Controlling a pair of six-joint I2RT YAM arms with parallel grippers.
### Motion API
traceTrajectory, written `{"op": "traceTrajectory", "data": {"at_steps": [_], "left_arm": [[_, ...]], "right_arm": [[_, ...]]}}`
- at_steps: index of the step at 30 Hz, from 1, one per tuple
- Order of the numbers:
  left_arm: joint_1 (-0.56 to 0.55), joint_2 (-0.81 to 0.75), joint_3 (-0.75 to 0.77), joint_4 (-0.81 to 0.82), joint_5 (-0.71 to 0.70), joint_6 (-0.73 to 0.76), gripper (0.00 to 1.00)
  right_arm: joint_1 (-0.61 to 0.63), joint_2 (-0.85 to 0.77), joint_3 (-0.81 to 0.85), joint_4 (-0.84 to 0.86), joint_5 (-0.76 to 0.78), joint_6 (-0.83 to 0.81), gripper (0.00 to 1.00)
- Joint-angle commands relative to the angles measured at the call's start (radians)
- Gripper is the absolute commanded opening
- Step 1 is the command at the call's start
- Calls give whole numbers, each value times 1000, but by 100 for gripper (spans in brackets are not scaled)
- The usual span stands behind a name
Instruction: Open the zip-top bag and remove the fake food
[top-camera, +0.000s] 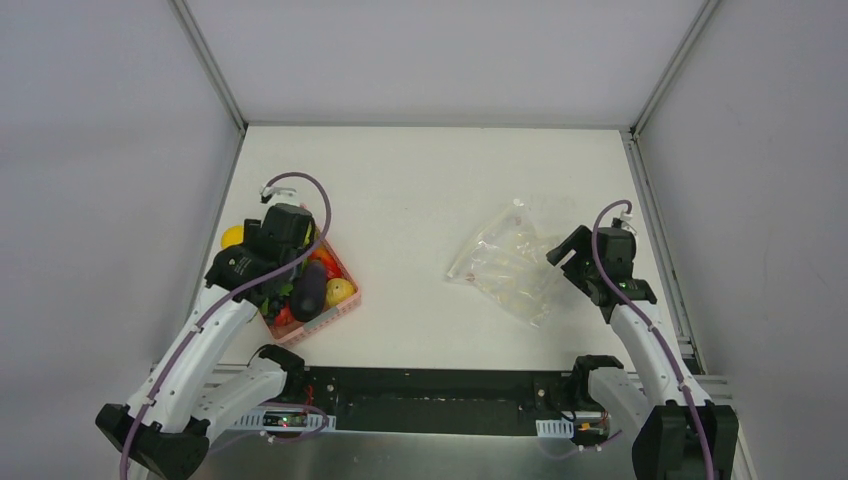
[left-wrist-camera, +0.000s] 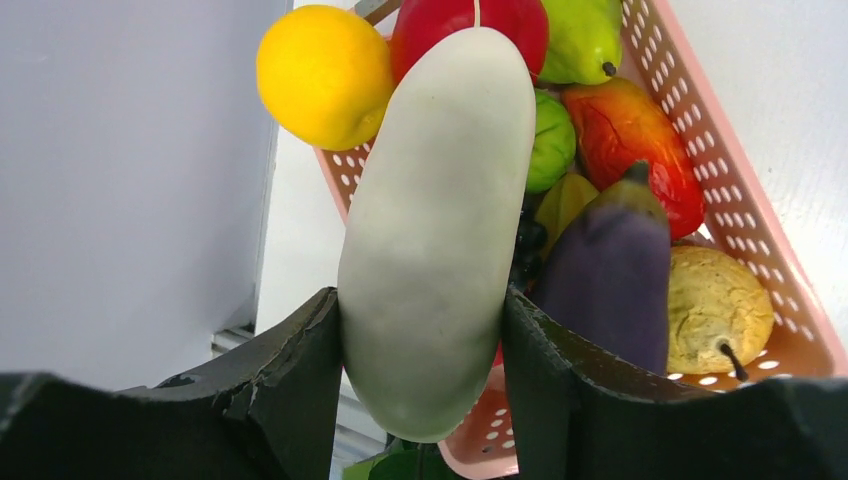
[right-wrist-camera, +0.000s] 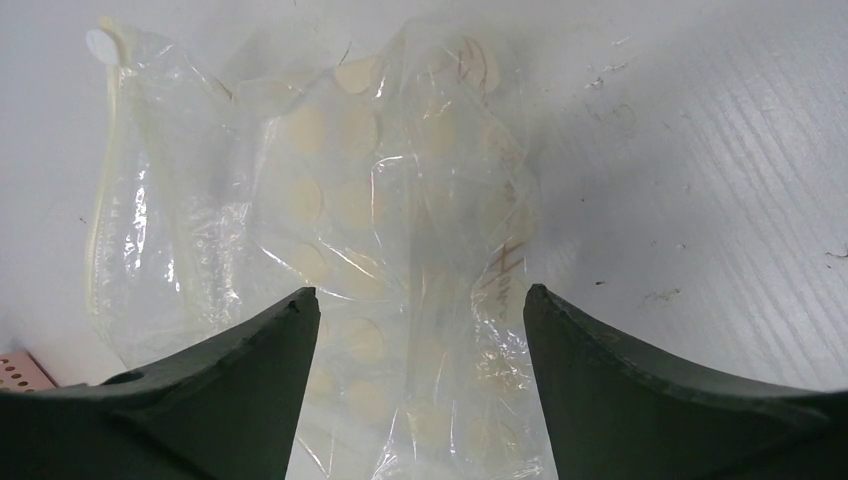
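Observation:
My left gripper (left-wrist-camera: 420, 300) is shut on the white elongated vegetable (left-wrist-camera: 440, 230) and holds it upright over the pink basket (left-wrist-camera: 720, 170). In the basket lie the dark purple eggplant (left-wrist-camera: 605, 270) and other produce; the yellow round fruit (left-wrist-camera: 322, 75) sits at its far left rim. In the top view the left gripper (top-camera: 283, 283) is over the basket (top-camera: 345, 308). The zip-top bag (top-camera: 510, 265) lies crumpled and flat on the table at the right. My right gripper (top-camera: 562, 258) hovers open over the bag (right-wrist-camera: 400, 200), jaws wide apart (right-wrist-camera: 420, 300). No produce shows inside the bag.
The basket also holds a yellowish pear (left-wrist-camera: 712, 305), a red-orange fruit (left-wrist-camera: 630, 130), a green fruit (left-wrist-camera: 550, 140) and a red one (left-wrist-camera: 440, 25). The left wall stands close beside the basket. A corner of the basket (right-wrist-camera: 25, 368) shows in the right wrist view.

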Motion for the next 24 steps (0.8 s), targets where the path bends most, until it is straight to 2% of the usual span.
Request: {"op": "traceTrajectory", "data": {"at_steps": [1,6,15,18,20,24], "left_arm": [[2,-55,-68,134,24,280,3],[2,-99,-155,262,95,484,2],[7,-76,-274,445,212,694,8],[20,-43,-286,470,195,693,19],[21,-18,-280,463,173,690,23],[21,-8,-271,422,150,673,39]], "right_arm": [[0,7,32,12,3,-17,78],[0,14,29,20,-11,-17,79],[0,14,22,21,-12,-22,79],[1,11,18,21,-46,-24,79],[0,9,16,21,-48,-23,79],[0,8,19,21,-47,-25,79]]}}
